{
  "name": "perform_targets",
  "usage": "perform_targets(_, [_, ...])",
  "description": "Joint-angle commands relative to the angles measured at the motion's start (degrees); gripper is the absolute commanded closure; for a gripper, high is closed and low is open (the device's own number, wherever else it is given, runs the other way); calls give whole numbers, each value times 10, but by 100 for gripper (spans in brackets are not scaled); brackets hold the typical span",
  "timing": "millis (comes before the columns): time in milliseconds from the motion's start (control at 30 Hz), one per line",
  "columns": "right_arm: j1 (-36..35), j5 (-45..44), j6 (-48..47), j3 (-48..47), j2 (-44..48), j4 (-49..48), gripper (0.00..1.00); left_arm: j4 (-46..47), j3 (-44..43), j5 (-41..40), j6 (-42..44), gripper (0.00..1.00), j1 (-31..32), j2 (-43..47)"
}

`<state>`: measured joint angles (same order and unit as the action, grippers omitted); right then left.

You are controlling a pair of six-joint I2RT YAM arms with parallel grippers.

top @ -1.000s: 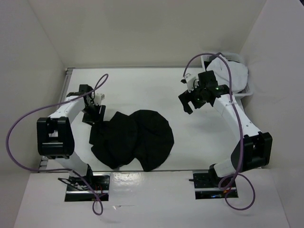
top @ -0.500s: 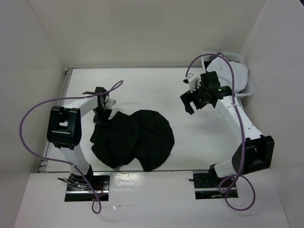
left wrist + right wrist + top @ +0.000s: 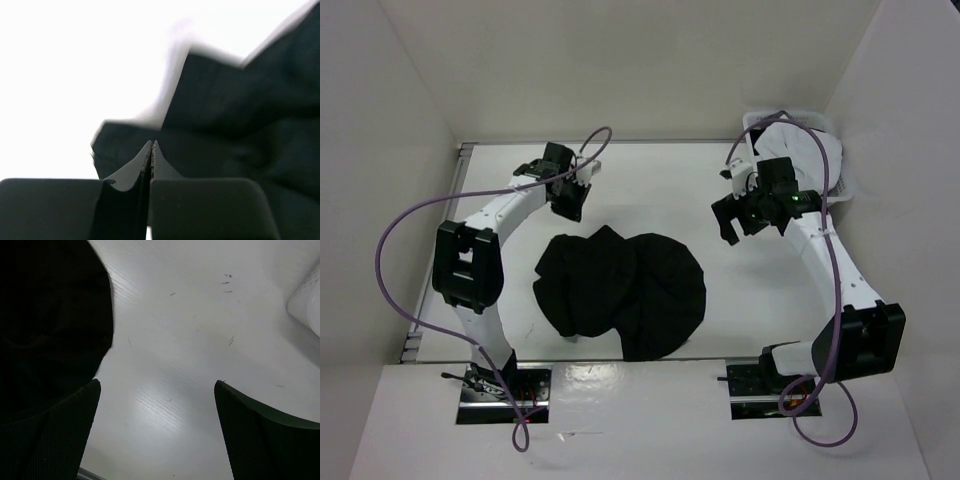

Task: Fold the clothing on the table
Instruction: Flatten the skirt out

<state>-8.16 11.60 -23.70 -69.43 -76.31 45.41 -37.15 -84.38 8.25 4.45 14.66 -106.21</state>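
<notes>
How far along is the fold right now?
Done: nothing neat yet. The skirt lies bunched in overlapping lobes on the table. In hand: the left gripper is shut near the skirt's far edge; whether it pinches fabric is unclear. The right gripper is open, off the cloth. Left: flattening and the folds themselves.

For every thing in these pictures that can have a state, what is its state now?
clothing: lying on the table, rumpled in overlapping lobes, not neatly folded.
left gripper: shut; no grip on fabric can be made out.
right gripper: open, empty, above bare table.
basket: filled with a heaped white garment.
</notes>
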Motion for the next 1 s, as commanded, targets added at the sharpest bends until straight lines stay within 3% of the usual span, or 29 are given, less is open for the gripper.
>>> perform_targets(0, [11, 5, 9, 13, 25, -9, 2, 28, -61, 55, 9, 100, -2, 18])
perform_targets(67, [11, 11, 9, 13, 30, -4, 2, 18, -94, 60, 15, 96, -2, 35])
perform_targets(100, [11, 11, 9, 13, 30, -4, 2, 13, -94, 60, 15, 83, -2, 54])
perform_targets(133, [11, 16, 9, 13, 30, 2, 2, 7, -94, 60, 15, 53, -2, 67])
perform_targets(200, [11, 21, 9, 8, 30, 2, 2, 0, -49, 60, 15, 34, -7, 112])
perform_targets(233, [11, 31, 9, 3, 30, 9, 2, -10, -30, 60, 10, 12, -7, 128])
perform_targets(300, [11, 58, 9, -13, 21, 15, 2, -23, 21, 46, 5, 2, -21, 173])
perform_targets(433, [4, 119, 3, -49, -29, 44, 2, -46, 89, 9, 5, 0, -53, 287])
perform_targets(633, [-91, 114, -2, -111, -131, 47, 2, -87, 111, -58, -1, 0, -111, 416])
perform_targets(800, [-209, 98, -7, -182, -215, 47, 2, -94, 160, -45, -1, 0, -180, 464])
perform_targets(967, [-283, 113, -19, -260, -308, 47, 2, -94, 203, -11, -1, 0, -256, 521])
